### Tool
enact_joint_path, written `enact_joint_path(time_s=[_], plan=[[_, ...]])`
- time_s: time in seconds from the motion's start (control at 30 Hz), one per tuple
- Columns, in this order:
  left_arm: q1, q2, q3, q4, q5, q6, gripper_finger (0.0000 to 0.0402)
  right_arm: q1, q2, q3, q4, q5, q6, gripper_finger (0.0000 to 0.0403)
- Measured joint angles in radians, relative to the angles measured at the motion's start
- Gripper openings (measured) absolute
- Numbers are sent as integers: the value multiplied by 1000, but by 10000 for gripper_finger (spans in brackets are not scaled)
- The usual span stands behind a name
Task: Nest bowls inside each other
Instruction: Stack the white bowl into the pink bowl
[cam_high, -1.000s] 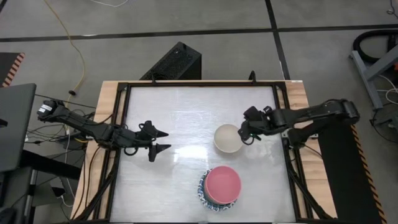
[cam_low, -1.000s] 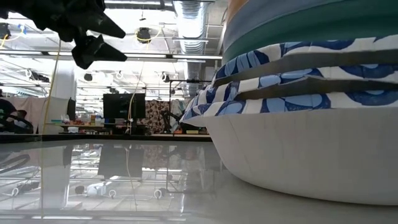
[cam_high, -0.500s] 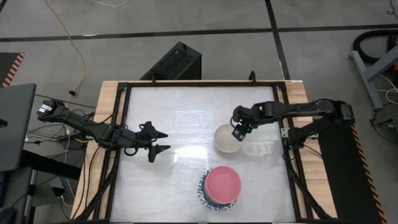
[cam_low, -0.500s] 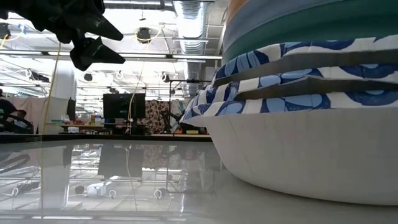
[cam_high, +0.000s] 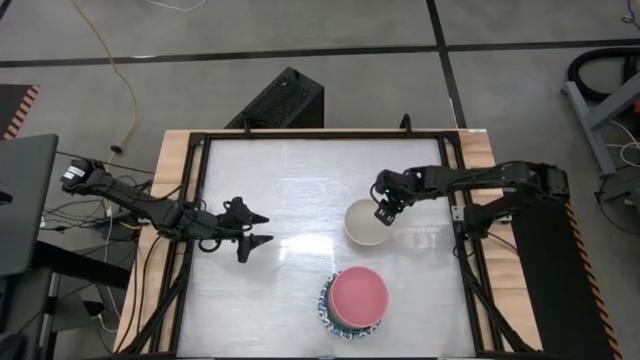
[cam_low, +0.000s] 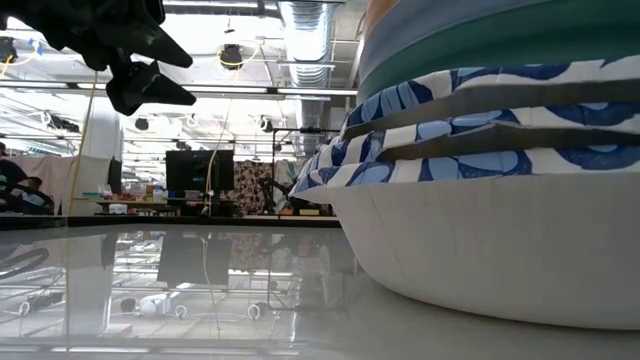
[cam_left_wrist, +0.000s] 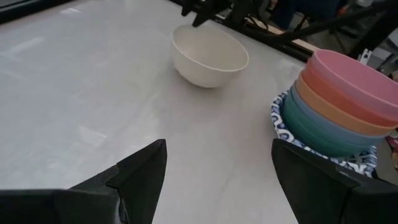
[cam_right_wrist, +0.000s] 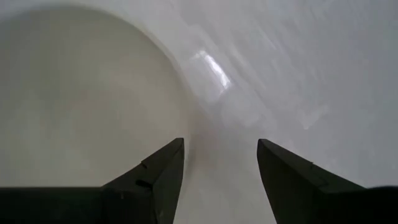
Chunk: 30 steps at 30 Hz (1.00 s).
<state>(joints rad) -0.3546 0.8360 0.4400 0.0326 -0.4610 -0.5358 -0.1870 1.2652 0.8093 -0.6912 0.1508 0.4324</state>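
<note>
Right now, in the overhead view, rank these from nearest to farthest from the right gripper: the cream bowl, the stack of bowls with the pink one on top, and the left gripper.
From the right gripper, open:
1. Cream bowl, directly under it; the fingers straddle its rim.
2. Stack of bowls, pink on top, toward the table's near edge.
3. Left gripper, across the table on the left side, open.

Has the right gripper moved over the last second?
Yes. In the high view the right gripper has swung left, away from the table's right frame rail, and now hangs open over the cream bowl's right rim.
</note>
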Motion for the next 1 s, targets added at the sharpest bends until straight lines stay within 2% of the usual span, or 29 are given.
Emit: enact_joint_path(time_s=[0.37,0.47,0.8,0.9,1.0], plan=[[0,0,0,0,-26,18,279,-19,0,-61,75,-63,-23,215],[0,0,0,0,-35,18,279,-19,0,-61,73,-76,-23,185],[0,0,1,-13,-36,18,279,-19,-1,-61,71,-74,-22,17],[0,0,1,-38,-36,18,279,-19,-2,-61,73,-63,-20,15],[0,0,1,-51,-35,18,279,-18,-1,-61,85,-2,16,16]])
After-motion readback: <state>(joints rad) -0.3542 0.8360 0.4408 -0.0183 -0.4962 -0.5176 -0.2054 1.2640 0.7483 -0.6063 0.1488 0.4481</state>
